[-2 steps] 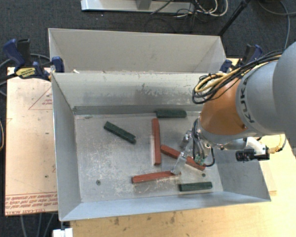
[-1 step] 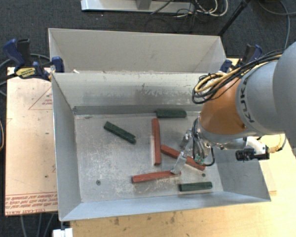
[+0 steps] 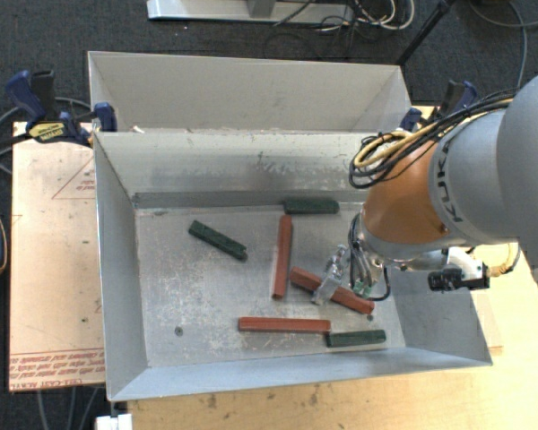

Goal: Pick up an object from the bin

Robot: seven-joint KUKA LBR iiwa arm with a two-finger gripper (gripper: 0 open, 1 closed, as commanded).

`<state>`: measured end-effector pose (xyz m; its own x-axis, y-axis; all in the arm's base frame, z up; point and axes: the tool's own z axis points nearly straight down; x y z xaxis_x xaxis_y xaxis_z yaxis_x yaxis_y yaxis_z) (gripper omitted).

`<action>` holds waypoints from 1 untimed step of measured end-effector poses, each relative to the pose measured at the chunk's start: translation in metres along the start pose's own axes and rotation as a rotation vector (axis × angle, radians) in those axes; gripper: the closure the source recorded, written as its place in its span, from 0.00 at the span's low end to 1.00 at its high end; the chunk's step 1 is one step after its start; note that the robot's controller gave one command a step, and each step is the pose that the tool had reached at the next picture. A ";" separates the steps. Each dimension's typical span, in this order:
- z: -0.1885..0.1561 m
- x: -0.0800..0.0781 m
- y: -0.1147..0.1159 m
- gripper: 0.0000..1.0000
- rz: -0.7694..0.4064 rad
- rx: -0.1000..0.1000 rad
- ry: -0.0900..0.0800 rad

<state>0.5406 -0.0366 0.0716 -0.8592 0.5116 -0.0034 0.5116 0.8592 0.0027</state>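
Bin (image 3: 117, 240): grey metal, sloped walls, flat floor, six bars scattered on it.
Gripper (image 3: 329, 281): low near floor, right half of bin, directly over slanted red bar.
Fingers (image 3: 338, 265): spread apart, one tip on far side of that bar, other tip on near side. Straddling it, not clamped as far as can be seen.
Slanted red bar (image 3: 351, 300): thing under gripper. Flat on floor, right of middle, running from upper left to lower right. Middle part covered by fingers, both ends showing.
Long red bar (image 3: 282, 258): just left of gripper, lying front to back. Near end close to slanted bar's left end — touching or apart, cannot tell.
Front red bar (image 3: 283, 324): lying crosswise near front wall, in front of long red bar, apart from it.
Front green bar (image 3: 355, 337): just right of front red bar's end, in front of slanted bar's lower end, near but apart.
Back green bar (image 3: 310, 207): at foot of back wall, just beyond long red bar's far end.
Left green bar (image 3: 217, 240): alone in left half, slanted, well apart from gripper.
Arm: orange cover (image 3: 403, 209) above gripper, grey link (image 3: 493, 177) reaching in over right wall — cables (image 3: 399, 141) looped on top.
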 end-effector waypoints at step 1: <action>-0.015 -0.001 0.001 1.00 -0.002 0.001 0.001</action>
<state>0.5413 -0.0364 0.0870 -0.8603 0.5098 -0.0021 0.5098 0.8603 0.0019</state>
